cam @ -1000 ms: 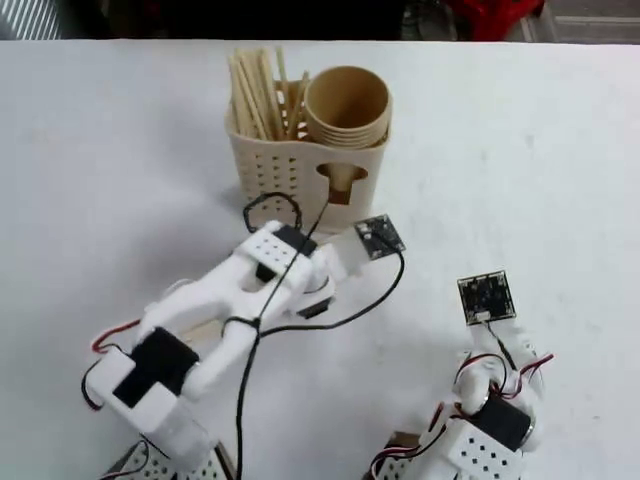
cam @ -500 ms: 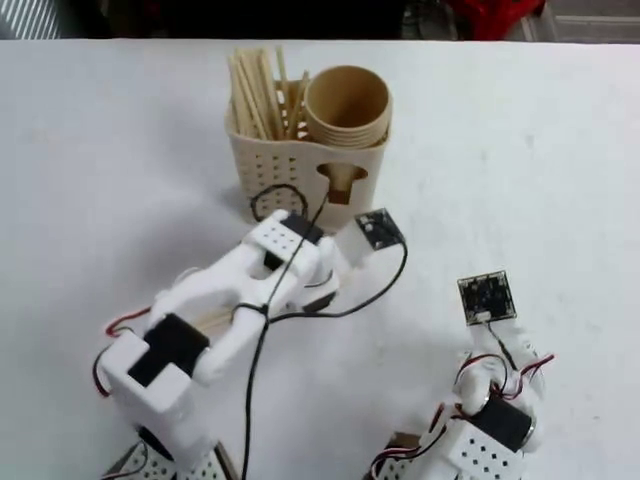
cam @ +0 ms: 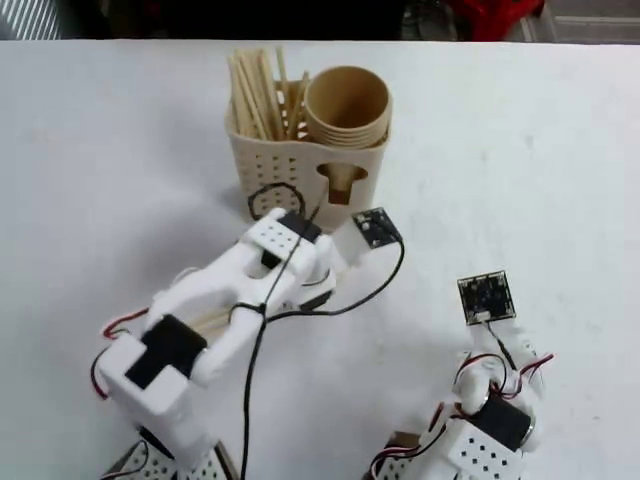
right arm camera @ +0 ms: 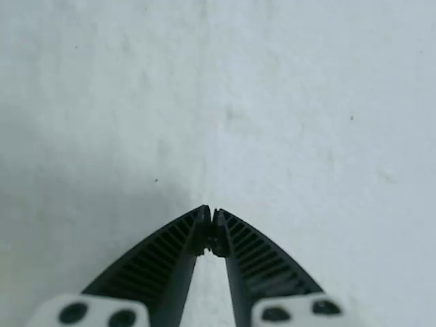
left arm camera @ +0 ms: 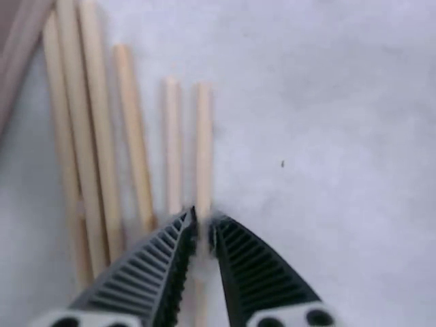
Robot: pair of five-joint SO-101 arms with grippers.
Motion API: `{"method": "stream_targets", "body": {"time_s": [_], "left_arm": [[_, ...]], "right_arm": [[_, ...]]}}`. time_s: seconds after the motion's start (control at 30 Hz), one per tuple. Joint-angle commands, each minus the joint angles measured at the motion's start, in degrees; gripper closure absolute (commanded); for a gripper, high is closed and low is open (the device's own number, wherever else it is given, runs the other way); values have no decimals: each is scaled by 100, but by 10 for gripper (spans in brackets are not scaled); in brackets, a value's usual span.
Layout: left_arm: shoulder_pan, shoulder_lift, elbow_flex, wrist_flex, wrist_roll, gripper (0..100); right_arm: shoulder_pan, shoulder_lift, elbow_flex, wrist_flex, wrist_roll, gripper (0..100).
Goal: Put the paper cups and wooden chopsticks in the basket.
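The perforated beige basket (cam: 290, 170) stands at the back of the table. It holds a stack of paper cups (cam: 347, 105) and a bundle of wooden chopsticks (cam: 258, 90). Several loose chopsticks (left arm camera: 102, 150) lie side by side on the white table, partly hidden under the left arm (cam: 275, 265) in the high view. My left gripper (left arm camera: 204, 221) is down on the table, shut on the outermost chopstick (left arm camera: 203, 136) of that row. My right gripper (right arm camera: 210, 218) is shut on nothing above bare table, at the front right.
The right arm (cam: 490, 410) sits low at the front right with its camera board (cam: 486, 297) pointing forward. A black cable (cam: 360, 295) loops from the left arm across the table in front of the basket.
The left arm has shifted a little toward the basket and leftward at its base. The right arm has kept still.
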Motion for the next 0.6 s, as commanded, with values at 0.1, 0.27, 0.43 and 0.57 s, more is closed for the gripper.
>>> {"method": "stream_targets", "body": {"time_s": [0.1,0.27,0.43,0.57], "left_arm": [[-84,-2211,-510,985,88,977],[-145,-3538,-1574,1776,88,977],[-145,-3899,-2998,2558,97,977],[-295,-3899,-3798,2303,290,977]], "right_arm": [[-4,-57,53,-13,35,981],[-4,-57,53,-13,35,981],[-4,-57,53,-22,35,981],[-4,-57,53,-22,35,981]]}}
